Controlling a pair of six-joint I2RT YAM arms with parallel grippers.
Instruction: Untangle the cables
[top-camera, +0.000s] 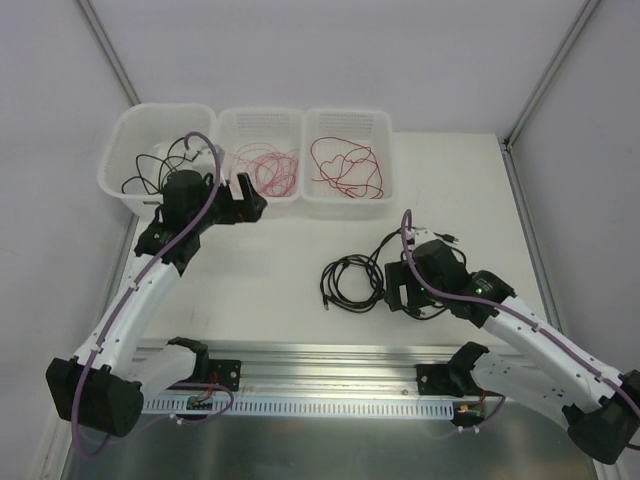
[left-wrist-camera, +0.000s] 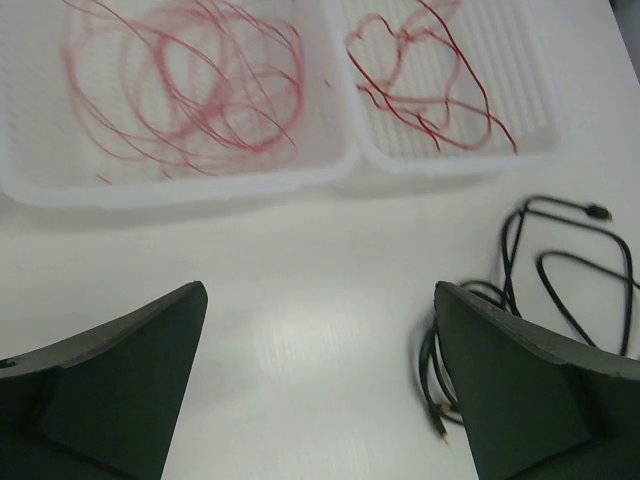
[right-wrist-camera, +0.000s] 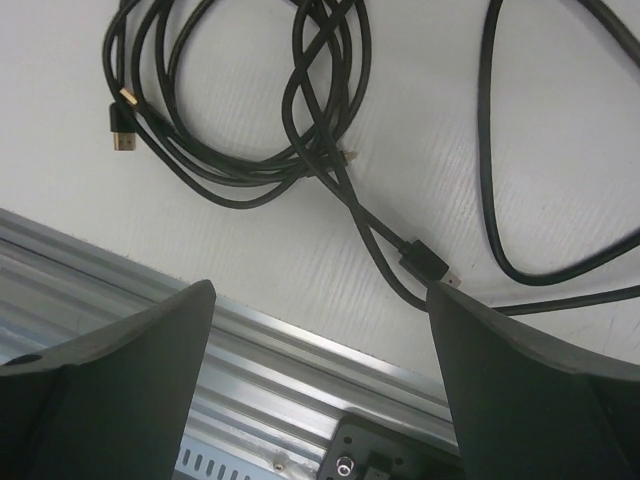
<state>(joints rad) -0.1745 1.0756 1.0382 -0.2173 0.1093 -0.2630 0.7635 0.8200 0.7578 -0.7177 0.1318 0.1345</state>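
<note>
A tangle of black cables (top-camera: 352, 281) lies coiled on the white table, right of centre; it shows in the right wrist view (right-wrist-camera: 250, 120) with small plug ends, and in the left wrist view (left-wrist-camera: 560, 270). Pinkish-red wires (top-camera: 268, 168) (left-wrist-camera: 185, 85) fill the middle bin. Red wires (top-camera: 346, 167) (left-wrist-camera: 425, 85) lie in the right bin. Black cables (top-camera: 150, 172) lie in the left bin. My left gripper (top-camera: 245, 200) (left-wrist-camera: 318, 390) is open and empty, in front of the middle bin. My right gripper (top-camera: 392, 285) (right-wrist-camera: 320, 390) is open and empty, right beside the black tangle.
Three clear plastic bins (top-camera: 303, 203) stand in a row at the table's back. A metal rail (top-camera: 330, 370) (right-wrist-camera: 200, 340) runs along the near edge. White walls close in the left and right sides.
</note>
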